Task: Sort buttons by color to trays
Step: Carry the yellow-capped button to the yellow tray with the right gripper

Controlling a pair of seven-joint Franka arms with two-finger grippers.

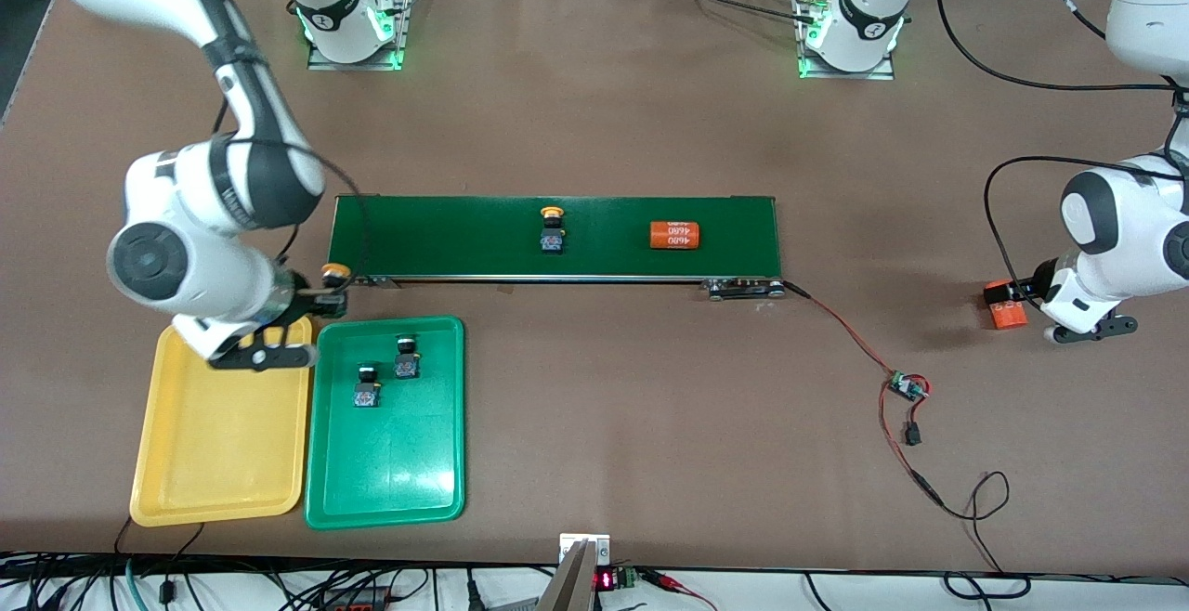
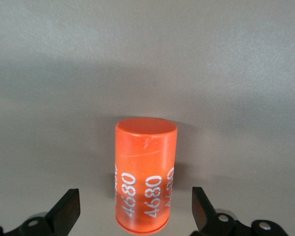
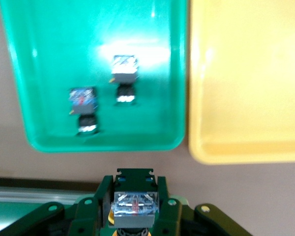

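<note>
A wide brown table [image 1: 594,128] fills almost the whole view, with a matte, evenly lit surface. Along its lower edge hang many black cables [image 1: 279,588]. A thin red-black wire [image 1: 864,351] lies across the tabletop.

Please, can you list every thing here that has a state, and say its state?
Right gripper: shut on a yellow button.
Left gripper: open around a lying orange cylinder.
Yellow tray: empty.
Green tray: holds two black buttons.
Belt: carries one yellow button, one lying cylinder.
</note>
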